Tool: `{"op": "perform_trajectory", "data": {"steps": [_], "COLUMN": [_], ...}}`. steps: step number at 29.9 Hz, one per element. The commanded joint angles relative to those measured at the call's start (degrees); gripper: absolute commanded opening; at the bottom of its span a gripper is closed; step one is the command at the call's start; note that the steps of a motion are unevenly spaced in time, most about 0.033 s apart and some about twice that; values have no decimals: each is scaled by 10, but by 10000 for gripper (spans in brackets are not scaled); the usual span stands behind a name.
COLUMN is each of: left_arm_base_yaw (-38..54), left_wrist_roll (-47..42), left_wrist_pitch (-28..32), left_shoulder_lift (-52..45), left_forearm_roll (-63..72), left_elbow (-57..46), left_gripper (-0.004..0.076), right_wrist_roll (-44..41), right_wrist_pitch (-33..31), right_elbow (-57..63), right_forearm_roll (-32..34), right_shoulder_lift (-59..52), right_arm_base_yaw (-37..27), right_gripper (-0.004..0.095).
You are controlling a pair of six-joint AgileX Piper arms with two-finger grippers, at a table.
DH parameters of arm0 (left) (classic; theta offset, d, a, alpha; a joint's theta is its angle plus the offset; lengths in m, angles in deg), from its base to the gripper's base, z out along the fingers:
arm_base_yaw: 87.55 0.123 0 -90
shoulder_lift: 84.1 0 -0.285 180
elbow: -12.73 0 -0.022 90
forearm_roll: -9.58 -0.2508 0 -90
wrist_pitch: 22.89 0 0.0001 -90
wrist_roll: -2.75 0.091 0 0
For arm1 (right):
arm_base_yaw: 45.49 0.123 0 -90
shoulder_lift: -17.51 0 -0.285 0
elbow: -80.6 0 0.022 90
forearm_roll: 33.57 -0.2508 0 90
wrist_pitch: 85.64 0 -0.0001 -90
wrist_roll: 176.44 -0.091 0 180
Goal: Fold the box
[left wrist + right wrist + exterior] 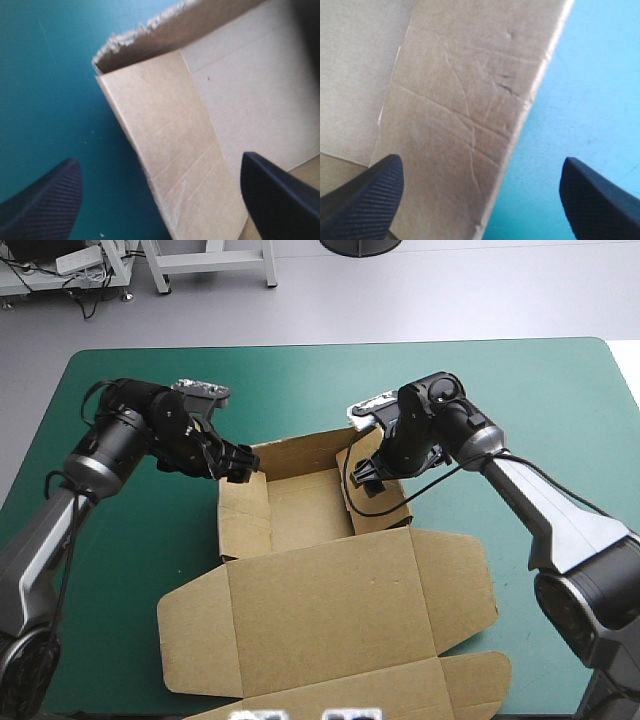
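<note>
The brown box (310,580) lies mid-table as an open tray with raised walls at the far side and its lid flat toward the near edge. My left gripper (240,462) hovers at the tray's far left corner, open. In the left wrist view the left side wall (172,165) stands between the two spread black fingers (42,205). My right gripper (368,472) is at the tray's right wall, open. The right wrist view shows that creased wall (465,125) rising between its wide-apart fingers (365,200), neither pad touching it.
The flat lid with its side flaps (200,630) reaches to the table's near edge. Bare teal-green cover (520,380) spreads to the far right and far left of the box.
</note>
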Motion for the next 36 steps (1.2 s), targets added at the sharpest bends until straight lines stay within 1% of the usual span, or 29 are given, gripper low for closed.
{"op": "perform_trajectory", "data": {"steps": [1,5,8,12,17,21,25,31,36], "left_arm_base_yaw": [-2,-2,-2,-2,-2,-2,-2,-2,-2], "left_wrist_roll": [2,17,22,38,38,37,30,16,2], "left_wrist_pitch": [3,-7,-25,-44,-45,-45,-45,-45,-45], "left_shoulder_lift": [-60,-117,-166,-237,-332,-405,-466,-510,-520], "left_forearm_roll": [-10,-54,-97,-106,-107,-127,-127,-143,-152], "left_elbow": [49,62,62,62,39,-12,-105,-254,-317], "left_gripper": [617,614,590,552,508,505,505,505,492], "right_wrist_roll": [10,14,27,42,49,61,62,62,61], "right_wrist_pitch": [-13,-13,-13,-13,-13,-13,-13,-13,-13], "right_elbow": [-19,-19,-19,-19,-17,-17,-16,-16,-16], "right_forearm_roll": [21,35,35,35,35,32,22,19,21], "right_shoulder_lift": [-73,-134,-180,-232,-263,-257,-227,-162,-93], "right_arm_base_yaw": [0,0,0,0,0,0,0,0,0], "right_gripper": [794,793,793,793,793,793,793,791,791]}}
